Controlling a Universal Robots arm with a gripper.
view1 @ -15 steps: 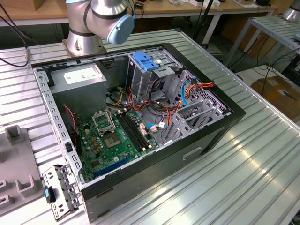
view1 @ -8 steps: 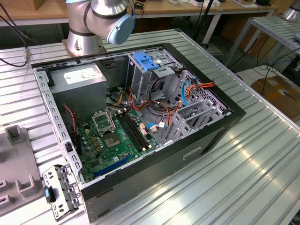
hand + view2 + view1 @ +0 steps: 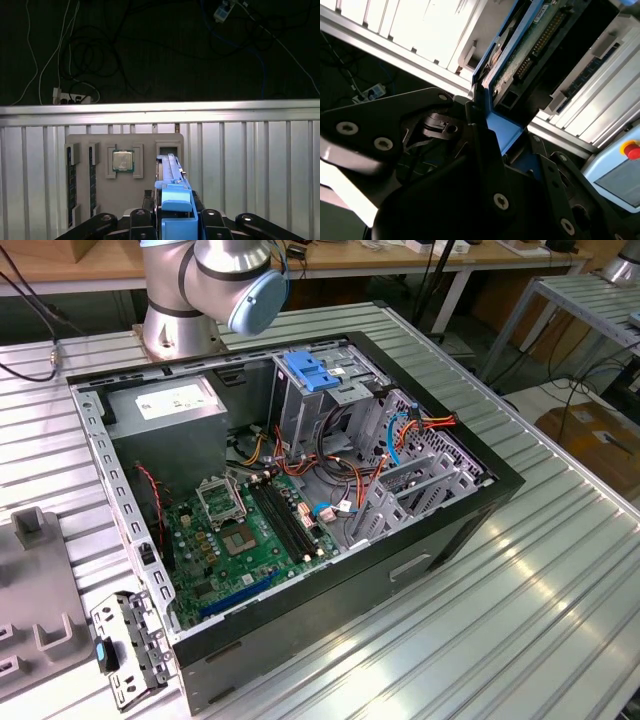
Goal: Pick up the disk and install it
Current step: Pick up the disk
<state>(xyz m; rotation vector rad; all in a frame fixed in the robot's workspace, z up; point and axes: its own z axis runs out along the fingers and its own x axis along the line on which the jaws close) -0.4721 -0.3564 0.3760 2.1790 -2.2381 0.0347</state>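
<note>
Clamping tight on the disk (image 3: 171, 170), the end effector (image 3: 174, 214) holds it edge-on.

The exterior view looks steeply down on the open black computer case (image 3: 400, 580). Both wrist views, close behind the fingers (image 3: 481, 142), share the blue-bracketed silver disk (image 3: 172, 186) (image 3: 520, 55).

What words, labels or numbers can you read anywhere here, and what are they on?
Nothing reads clearly enough to quote.
White sticker on the grey box: print too small.
Green motherboard: markings too small.
Circuit side of the disk, held in the hand: print blurred.
</note>
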